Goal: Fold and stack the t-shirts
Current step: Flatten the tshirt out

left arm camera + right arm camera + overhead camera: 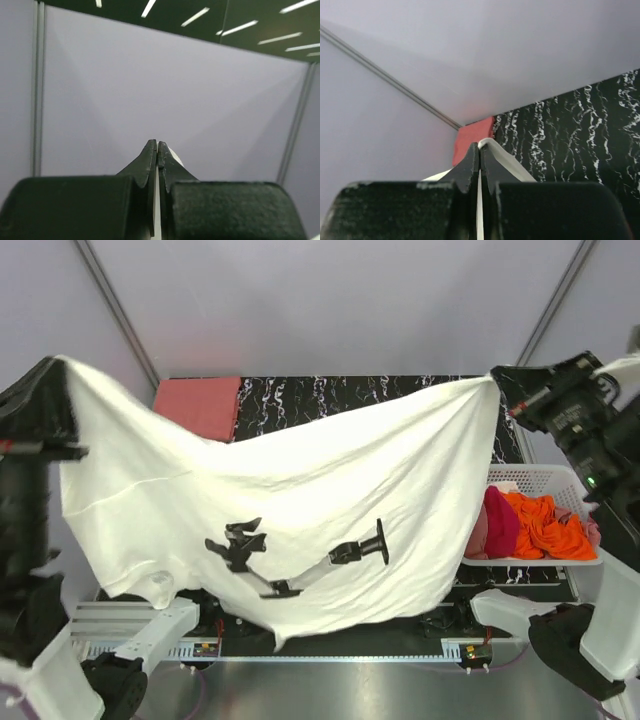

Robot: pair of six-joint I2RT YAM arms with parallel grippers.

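A white slatted basket (545, 478) sits at the right edge of the black marbled counter (370, 395), and it holds loose, unfolded clothes: an orange shirt (545, 525) heaped across its middle and right, a magenta shirt (500, 520) bunched against its left wall, and a pink shirt (478, 538) showing low at its left end beneath the magenta one, with a little more pink cloth at its right end. To the left of the basket, a white shirt (300, 480) is stretched wide in the air over the counter, sagging in the middle, its lower edge drooping toward the near side and one lower corner overlapping the basket's left end in the top view. The right pincer (497, 380) is pressed together on the shirt's top corner above and behind the basket's far left corner; its wrist view shows a thin strip of white cloth nipped between the closed fingers. The left pincer (62, 365) is likewise pressed together on the opposite top corner, well apart from the basket on the far left, with a sliver of white cloth beyond its tips in its own view. A folded salmon shirt (198, 405) lies flat on the counter's far corner, well to the left of the basket and partly behind the hanging cloth
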